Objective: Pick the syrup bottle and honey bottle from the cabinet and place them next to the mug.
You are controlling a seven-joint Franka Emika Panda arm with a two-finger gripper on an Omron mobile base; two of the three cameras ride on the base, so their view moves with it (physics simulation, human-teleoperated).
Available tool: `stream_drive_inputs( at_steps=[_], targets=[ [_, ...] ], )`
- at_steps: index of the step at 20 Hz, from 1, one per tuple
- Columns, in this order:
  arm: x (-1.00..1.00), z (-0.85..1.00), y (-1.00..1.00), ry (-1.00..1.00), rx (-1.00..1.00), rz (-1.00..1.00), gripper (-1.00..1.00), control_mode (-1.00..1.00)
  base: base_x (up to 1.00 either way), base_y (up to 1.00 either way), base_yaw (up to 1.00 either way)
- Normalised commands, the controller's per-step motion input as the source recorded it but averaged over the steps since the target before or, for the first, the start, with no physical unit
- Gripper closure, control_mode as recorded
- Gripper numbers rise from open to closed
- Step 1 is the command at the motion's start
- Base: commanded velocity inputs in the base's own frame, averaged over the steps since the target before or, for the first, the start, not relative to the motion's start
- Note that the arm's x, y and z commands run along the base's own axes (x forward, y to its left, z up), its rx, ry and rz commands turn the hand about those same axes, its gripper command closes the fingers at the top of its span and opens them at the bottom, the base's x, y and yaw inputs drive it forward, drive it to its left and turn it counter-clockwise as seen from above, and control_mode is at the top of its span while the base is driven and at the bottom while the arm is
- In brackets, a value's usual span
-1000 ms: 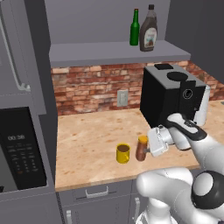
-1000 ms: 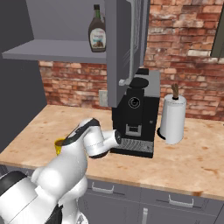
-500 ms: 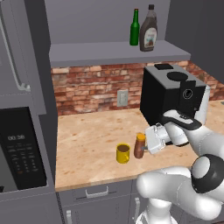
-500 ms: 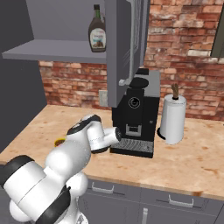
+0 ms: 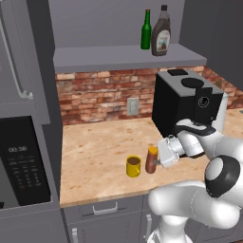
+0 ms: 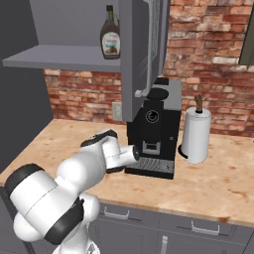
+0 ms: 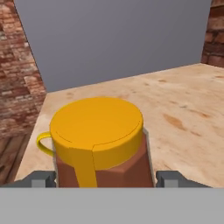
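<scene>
Countertop (image 5: 95, 156) | honey bottle (image 7: 101, 142) upright between pincer (image 7: 105, 179) fingers, beside mug (image 5: 134, 166)

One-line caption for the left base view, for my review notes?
Honey bottle stands on the counter beside the yellow mug, the tool around it; syrup bottle waits on the cabinet shelf.

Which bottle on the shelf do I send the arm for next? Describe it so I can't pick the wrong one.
Look up from the black coffee machine to the grey cabinet shelf above it, where two bottles stand side by side. You want the syrup bottle, the right-hand one in the left base view: dark brown, black cap, pale label. Its neighbour, the green bottle, is slimmer.
</scene>
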Motion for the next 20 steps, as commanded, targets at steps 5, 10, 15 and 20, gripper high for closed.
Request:
stream_drive_inputs(
  at_steps=[5,10,15,20],
  targets=[
    [0.0,-0.13,0.0,0.02,0.0,0.0,1.0,-1.0,0.0,0.0,0.0],
    [0.0,0.0,0.0,0.0,0.0,0.0,1.0,-1.0,0.0,0.0,0.0],
    [0.0,0.0,0.0,0.0,0.0,0.0,-1.0,-1.0,0.0,0.0,0.0],
    [0.0,0.0,0.0,0.0,0.0,0.0,-1.0,-1.0,0.0,0.0,0.0]
  ],
)
